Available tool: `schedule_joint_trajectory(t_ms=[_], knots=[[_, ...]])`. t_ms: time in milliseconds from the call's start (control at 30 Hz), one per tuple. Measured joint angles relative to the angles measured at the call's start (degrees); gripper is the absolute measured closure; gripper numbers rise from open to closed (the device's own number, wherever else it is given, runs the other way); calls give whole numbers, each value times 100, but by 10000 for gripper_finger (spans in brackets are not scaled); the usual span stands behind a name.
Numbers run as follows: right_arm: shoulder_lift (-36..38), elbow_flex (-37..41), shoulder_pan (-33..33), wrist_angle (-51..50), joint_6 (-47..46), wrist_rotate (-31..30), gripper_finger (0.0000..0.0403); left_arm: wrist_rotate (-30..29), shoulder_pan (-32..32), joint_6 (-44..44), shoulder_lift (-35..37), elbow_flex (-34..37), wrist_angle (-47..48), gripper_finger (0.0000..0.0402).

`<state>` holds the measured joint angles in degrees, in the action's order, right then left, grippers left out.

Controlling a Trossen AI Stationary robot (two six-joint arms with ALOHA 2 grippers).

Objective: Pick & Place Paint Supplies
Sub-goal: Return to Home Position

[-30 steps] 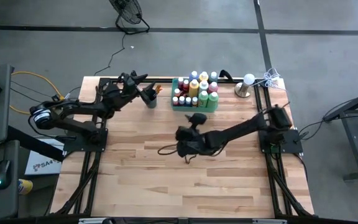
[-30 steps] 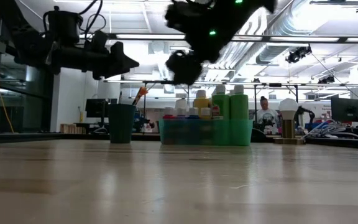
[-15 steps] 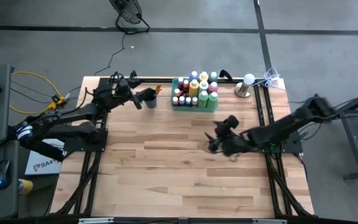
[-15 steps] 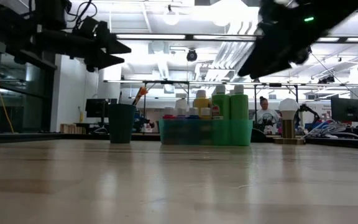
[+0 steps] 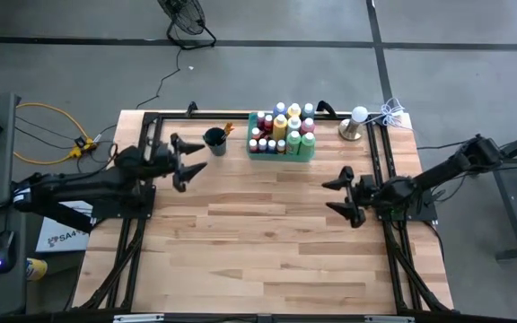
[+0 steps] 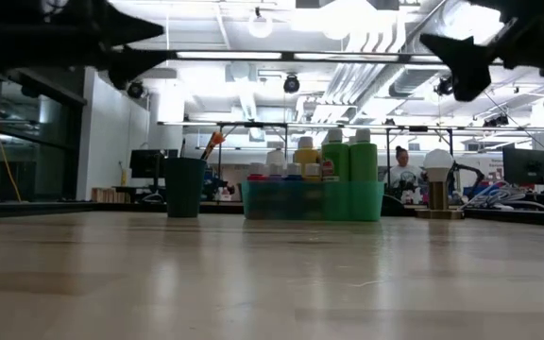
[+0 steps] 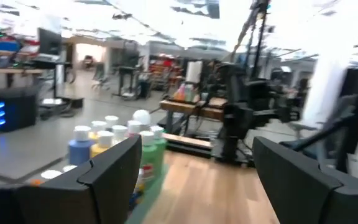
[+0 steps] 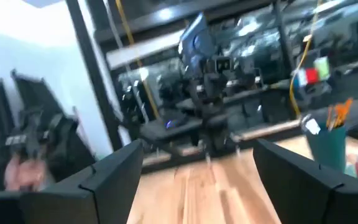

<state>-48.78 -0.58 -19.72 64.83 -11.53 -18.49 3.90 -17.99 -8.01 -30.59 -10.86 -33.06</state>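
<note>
Hovering over the pale wooden table (image 5: 267, 242) in the high view, the left gripper (image 5: 201, 157) has its two fingers spread wide with nothing between them. The dark round cup (image 5: 214, 139) stands near its fingertips, a little toward the table's far edge, with thin orange-handled paintbrushes (image 5: 228, 129) poking out of it. Farther off beyond the cup sits the translucent green rectangular tray (image 5: 281, 156), packed with small paint bottles (image 5: 282, 126) in green, yellow, red and white. The right gripper (image 5: 327, 196) is likewise spread and empty, well apart from the tray, which lies off toward the far edge from it. In the low view both grippers hang high over the tabletop, the left gripper (image 6: 163, 43) and right gripper (image 6: 442, 68) gaping, with cup (image 6: 184, 186) and tray (image 6: 314, 200) standing on the table below and between them, and a person (image 6: 404, 172) in the room behind. The left wrist view shows its own fingers (image 7: 110, 177) parted, capped bottles (image 7: 114, 140) ahead. The right wrist view shows fingers (image 8: 114, 177) parted and the cup (image 8: 328, 148) holding brushes far ahead.
</note>
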Motion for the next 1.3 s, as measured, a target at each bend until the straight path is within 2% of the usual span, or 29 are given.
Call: schedule_joint_trajectory(t_ms=[100,267,533,833,1000,1200,1300], knots=[[442,11,33,-366,-65,259,104,-146,256,-19,560,350,58,101],[1110,11,23,-1256,-117,255,104,-459,465,-22,1570,808,258,101],[2892,13,22,-3374,-347,-70,104,-496,454,-27,2992,891,1805,101],[4855,16,23,-5257,-323,-234,104,-511,454,-126,2944,983,2320,101],[4839,17,24,-5477,-384,-344,104,-663,454,258,2999,1002,2597,101],[4728,20,24,-5890,-638,-1001,104,-845,454,556,2996,1009,3140,101],[4714,22,24,-5965,-817,-984,104,-843,454,732,2953,1012,3177,101]])
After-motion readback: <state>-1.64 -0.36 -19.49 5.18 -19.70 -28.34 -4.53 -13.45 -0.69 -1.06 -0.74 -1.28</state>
